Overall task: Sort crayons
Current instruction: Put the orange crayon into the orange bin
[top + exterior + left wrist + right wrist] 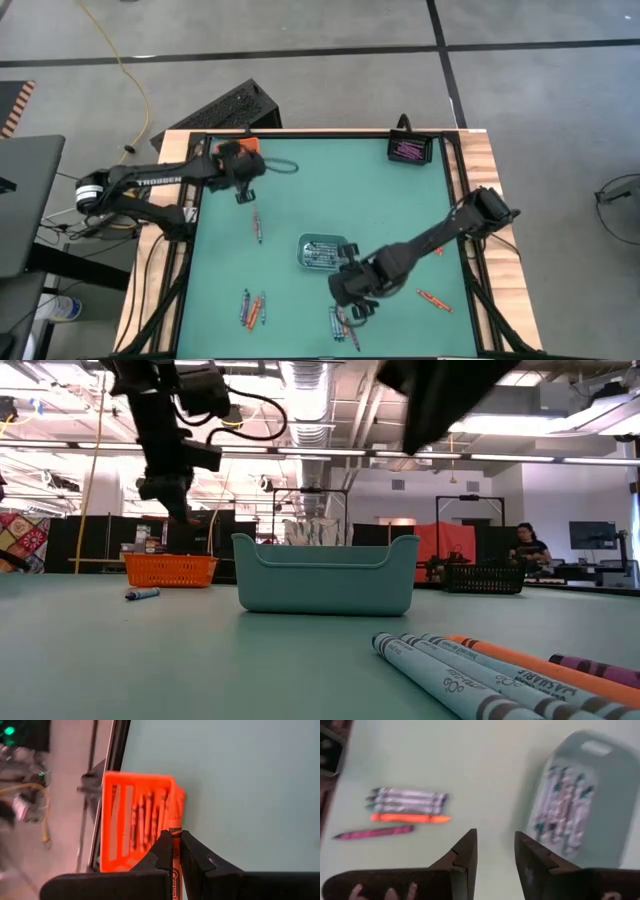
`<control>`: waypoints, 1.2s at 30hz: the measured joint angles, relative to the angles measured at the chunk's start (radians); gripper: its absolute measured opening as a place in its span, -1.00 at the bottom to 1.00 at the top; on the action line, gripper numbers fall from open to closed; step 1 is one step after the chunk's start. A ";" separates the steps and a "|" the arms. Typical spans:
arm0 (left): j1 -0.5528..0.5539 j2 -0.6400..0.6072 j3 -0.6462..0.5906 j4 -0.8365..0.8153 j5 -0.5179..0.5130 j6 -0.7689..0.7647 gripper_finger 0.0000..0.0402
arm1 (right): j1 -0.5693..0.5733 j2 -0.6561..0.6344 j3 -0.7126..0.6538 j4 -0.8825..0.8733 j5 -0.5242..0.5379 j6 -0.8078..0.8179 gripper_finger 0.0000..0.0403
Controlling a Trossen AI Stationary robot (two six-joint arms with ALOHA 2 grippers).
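At the far left, an orange crayon (174,851) was clamped between the shut fingers of the left gripper (243,186) beside the orange tray (137,820), evidently because orange ones were gathered there. Loose crayons (256,308) were left on the table (330,190). Blue ones were kept in the grey tray (322,251). The right gripper (352,300) was held nearby, fingers parted and empty. The black tray (410,149) contents were hard to make out.

Open mat (400,210) between scattered crayons (254,308)
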 joint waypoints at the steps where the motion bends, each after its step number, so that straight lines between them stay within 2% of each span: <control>1: 0.034 0.000 0.000 0.023 0.029 0.042 -1.00 | 0.016 0.000 0.000 -0.007 0.000 0.022 -0.39; 9: 0.254 0.012 0.000 0.107 0.177 0.250 -1.00 | 0.130 0.000 0.000 -0.017 0.027 0.177 -0.39; 18: 0.440 0.110 0.000 0.140 0.252 0.314 -1.00 | 0.222 0.000 0.000 -0.030 0.085 0.325 -0.39; 26: 0.489 0.244 0.000 0.159 0.233 0.321 -0.81 | 0.271 0.000 0.000 -0.034 0.108 0.423 -0.39; 36: 0.485 0.235 0.000 0.210 0.211 0.312 -0.56 | 0.281 0.000 0.000 -0.051 0.112 0.449 -0.39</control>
